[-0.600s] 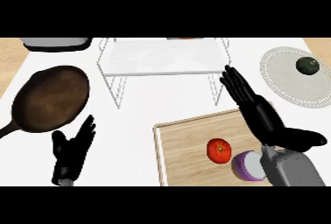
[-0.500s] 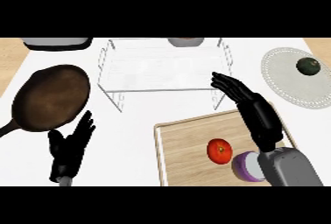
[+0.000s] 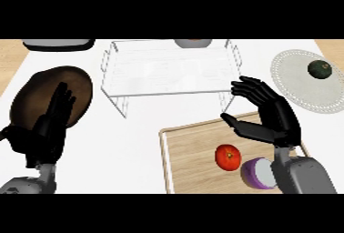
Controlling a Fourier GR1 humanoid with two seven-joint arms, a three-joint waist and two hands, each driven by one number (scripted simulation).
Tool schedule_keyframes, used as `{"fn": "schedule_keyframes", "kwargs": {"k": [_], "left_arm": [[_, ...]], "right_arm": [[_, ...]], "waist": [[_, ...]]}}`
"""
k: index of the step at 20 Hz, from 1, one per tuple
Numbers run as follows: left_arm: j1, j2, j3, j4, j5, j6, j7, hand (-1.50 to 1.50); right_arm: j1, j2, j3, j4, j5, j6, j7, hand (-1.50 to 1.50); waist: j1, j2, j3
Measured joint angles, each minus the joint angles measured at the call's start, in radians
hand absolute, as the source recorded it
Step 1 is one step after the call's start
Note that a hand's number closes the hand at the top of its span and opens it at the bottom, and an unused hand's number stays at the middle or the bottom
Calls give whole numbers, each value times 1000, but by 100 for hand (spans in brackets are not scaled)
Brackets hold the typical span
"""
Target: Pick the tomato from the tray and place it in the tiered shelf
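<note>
1. The tiered shelf [image 3: 171, 68] is seen at the counter's back, just beyond the tray [image 3: 191, 157].
2. The right hand [image 3: 274, 117] is held over the tray's far edge, fingers spread, nothing grasped.
3. The left hand [image 3: 44, 135] is rested open over the pan [image 3: 33, 93].
4. The tomato [image 3: 228, 157] is seen on the tray, next to an onion [image 3: 258, 173].

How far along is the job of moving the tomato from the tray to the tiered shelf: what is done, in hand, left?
Done: nothing yet; the tomato lies on the tray, untouched. In hand: the right hand hovers open over the tray's far edge, just beyond the tomato. The left hand rests open at the left. Left: grasp, lift, place in the tiered shelf.
</note>
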Motion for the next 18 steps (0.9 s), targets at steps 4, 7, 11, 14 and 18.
{"fn": "schedule_keyframes", "kwargs": {"k": [4, 7, 11, 14, 18], "left_arm": [[-3, -1, 19, -36, -11, -6, 13, 0], [12, -4, 21, -44, -23, 0, 4, 0], [13, -4, 25, -50, -25, -1, 12, 0], [-2, 0, 32, -47, -22, -5, 24, 0], [-8, -3, 29, -42, -27, -11, 22, 0]], "right_arm": [[39, -64, -27, -131, -59, 87, 55, -150], [32, -166, -17, -217, -64, 167, 147, -150], [17, -300, 34, -337, -40, 260, 304, -150], [-15, -389, 91, -413, 22, 313, 417, -150], [-97, -487, 171, -489, 130, 371, 589, -150]], "waist": [[-2, 1, 0], [-4, -1, -1], [-8, -4, -3], [-8, -4, -4], [2, -4, -6]]}}
